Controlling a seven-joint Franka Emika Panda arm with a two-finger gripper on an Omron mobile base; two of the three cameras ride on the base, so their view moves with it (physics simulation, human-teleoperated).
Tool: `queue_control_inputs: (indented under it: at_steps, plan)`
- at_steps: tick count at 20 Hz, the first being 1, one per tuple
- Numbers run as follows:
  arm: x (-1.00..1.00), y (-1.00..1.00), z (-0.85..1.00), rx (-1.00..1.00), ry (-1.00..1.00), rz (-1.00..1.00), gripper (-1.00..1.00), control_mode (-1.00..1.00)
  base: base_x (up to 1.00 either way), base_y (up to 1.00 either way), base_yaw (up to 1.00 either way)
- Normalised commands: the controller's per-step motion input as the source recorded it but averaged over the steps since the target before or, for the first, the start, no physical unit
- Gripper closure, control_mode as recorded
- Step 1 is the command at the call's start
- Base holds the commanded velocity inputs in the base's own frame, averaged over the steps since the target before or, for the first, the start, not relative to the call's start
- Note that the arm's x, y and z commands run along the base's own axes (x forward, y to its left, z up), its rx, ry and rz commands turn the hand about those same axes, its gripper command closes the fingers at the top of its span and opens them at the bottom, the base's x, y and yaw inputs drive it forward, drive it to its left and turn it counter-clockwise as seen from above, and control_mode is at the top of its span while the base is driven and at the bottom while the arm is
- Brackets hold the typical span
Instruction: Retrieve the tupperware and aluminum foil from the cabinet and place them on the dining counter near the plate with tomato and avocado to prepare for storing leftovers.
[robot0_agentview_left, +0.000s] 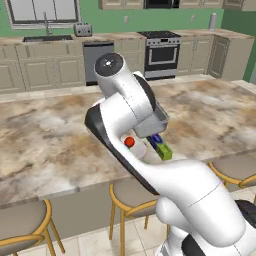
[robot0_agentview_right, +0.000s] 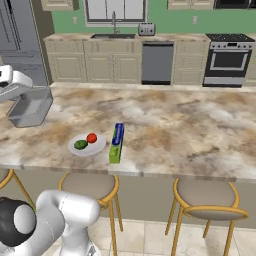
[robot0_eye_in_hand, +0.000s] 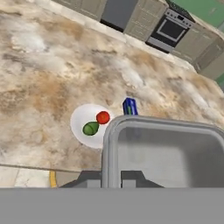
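Tupperware (robot0_agentview_right: 31, 107) hangs in the air at the far left of the right base view, above the counter (robot0_agentview_right: 190, 125), carried by the gripper (robot0_eye_in_hand: 113, 180), whose fingers clamp its rim. Right of it sits the plate (robot0_agentview_right: 86, 145) with avocado (robot0_agentview_right: 80, 144) and tomato (robot0_agentview_right: 91, 137). Just beside that lies the foil (robot0_agentview_right: 116, 141).

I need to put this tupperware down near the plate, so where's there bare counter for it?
The dining counter is bare stone right of the aluminum foil, and left of the plate, below the held tupperware. Beyond the plate is bare too. It is tight only between plate and foil, near the front edge.
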Motion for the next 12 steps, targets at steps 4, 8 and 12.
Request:
queue_control_inputs:
  at_steps: [4,8,12]
  plan:
    - [0.27,0.52,-0.99,0.13,0.12,0.2,1.0,-1.0,0.0,0.0,0.0]
    - [0.46,0.4,-1.0,0.06,0.36,0.13,1.0,-1.0,0.0,0.0,0.0]
    - [0.65,0.35,-0.96,0.03,0.31,0.1,1.0,-1.0,0.0,0.0,0.0]
